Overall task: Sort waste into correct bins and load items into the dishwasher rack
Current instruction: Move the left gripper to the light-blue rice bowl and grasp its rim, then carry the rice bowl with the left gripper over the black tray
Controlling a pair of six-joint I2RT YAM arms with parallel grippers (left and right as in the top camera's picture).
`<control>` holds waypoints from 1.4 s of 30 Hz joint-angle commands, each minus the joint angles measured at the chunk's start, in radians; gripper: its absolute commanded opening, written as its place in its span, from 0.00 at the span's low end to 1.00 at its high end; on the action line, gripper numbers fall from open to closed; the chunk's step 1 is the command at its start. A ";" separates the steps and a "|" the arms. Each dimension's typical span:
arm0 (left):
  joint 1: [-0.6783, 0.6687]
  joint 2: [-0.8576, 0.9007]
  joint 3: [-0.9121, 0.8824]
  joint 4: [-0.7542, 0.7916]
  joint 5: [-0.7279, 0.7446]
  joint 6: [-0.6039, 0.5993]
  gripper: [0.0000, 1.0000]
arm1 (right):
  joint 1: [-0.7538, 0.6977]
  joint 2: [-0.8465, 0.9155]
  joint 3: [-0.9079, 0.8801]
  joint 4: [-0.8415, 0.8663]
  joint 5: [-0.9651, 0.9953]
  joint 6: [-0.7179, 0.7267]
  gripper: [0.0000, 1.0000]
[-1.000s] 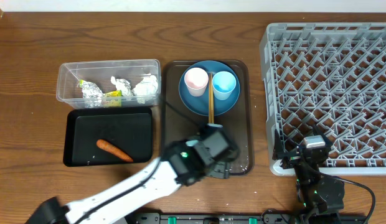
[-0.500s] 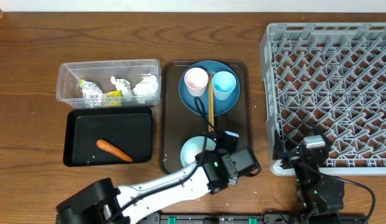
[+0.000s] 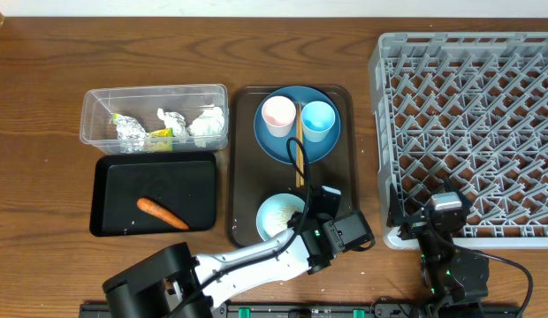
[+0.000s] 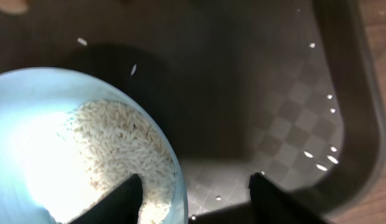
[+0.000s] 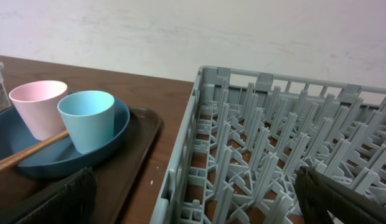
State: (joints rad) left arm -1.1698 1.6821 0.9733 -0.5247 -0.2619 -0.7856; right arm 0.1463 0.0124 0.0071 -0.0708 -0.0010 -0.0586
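A pale bowl [image 3: 278,216] [image 4: 31,118] holding white rice [image 4: 118,143] sits at the near end of the brown serving tray [image 3: 345,177]. My left gripper [image 3: 311,210] [image 4: 194,186] is open and straddles the bowl's right rim, one finger over the rice, the other over the tray. Loose rice grains [image 4: 320,167] lie on the tray. The blue plate [image 3: 296,146] carries a pink cup [image 3: 278,115], a light blue cup [image 3: 317,119] and chopsticks [image 3: 299,159]. My right gripper [image 3: 446,212] [image 5: 196,199] is open at the near left corner of the grey rack [image 3: 468,124].
The clear tub [image 3: 155,95] holds crumpled napkins [image 3: 206,122] and a silver wrapper [image 3: 128,131]. Below it, the black tray [image 3: 115,190] holds an orange carrot [image 3: 162,213]. Both cups and the plate [image 5: 18,158] show left of the rack wall [image 5: 180,162] in the right wrist view.
My left arm has moved down, uncovering the bowl, and its jaws have narrowed around the bowl's right rim. The right arm has not moved.
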 commanded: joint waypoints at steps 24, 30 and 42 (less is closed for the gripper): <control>0.002 0.001 -0.009 0.007 -0.025 0.026 0.06 | 0.007 -0.006 -0.002 -0.004 -0.004 0.010 0.99; 0.003 -0.046 -0.007 -0.027 -0.028 0.033 0.06 | 0.007 -0.006 -0.002 -0.004 -0.004 0.010 0.99; 0.095 -0.313 -0.006 -0.194 -0.072 0.063 0.06 | 0.007 -0.006 -0.002 -0.004 -0.004 0.010 0.99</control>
State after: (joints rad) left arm -1.1034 1.4277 0.9730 -0.7078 -0.2962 -0.7544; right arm 0.1463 0.0124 0.0071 -0.0708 -0.0010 -0.0586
